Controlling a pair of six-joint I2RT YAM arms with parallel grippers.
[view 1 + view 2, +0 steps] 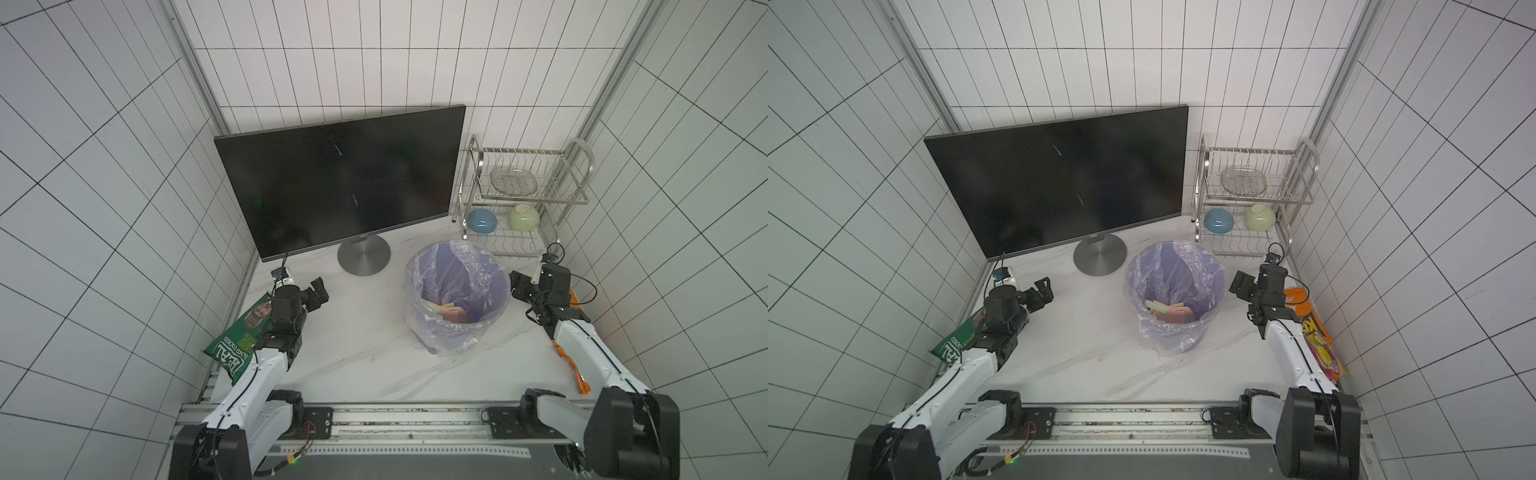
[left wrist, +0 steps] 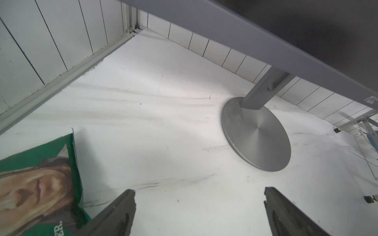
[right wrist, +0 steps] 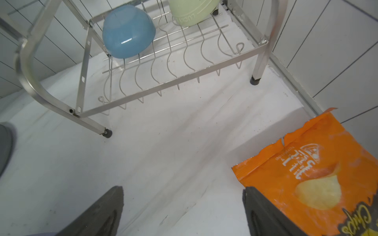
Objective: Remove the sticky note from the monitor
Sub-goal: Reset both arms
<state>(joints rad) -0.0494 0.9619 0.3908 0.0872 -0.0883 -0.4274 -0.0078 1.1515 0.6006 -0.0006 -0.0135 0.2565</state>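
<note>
The white table [image 1: 365, 353] is the biggest thing here. At its back stands the monitor [image 1: 340, 183]. Its screen is all black in both top views, and it stands on a round grey base [image 1: 364, 257].

In front of the base, a bit to my right, is the purple bin [image 1: 457, 266] with a clear bag in it. Some small paper notes [image 1: 446, 311], green, pink and yellow, lie at the bottom of the bin.

Behind the bin, in the right back corner, is the metal rack [image 1: 552, 183]. A glass dish [image 1: 513, 180] sits on its top shelf. A blue bowl [image 1: 482, 221] and a green bowl [image 1: 523, 217] lie upside down on the low shelf.

A green bag [image 1: 237, 345] lies by the left wall, partly under my left arm. An orange bag [image 1: 1312, 332] lies by the right wall, partly under my right arm.

My left gripper [image 2: 199, 191] hangs near the low left corner of the monitor. Its jaws are spread wide, with only bare table showing between them.

My right gripper [image 3: 182, 189] is just beside the bin, in front of the rack. Its jaws are spread wide too and hold nothing.
</note>
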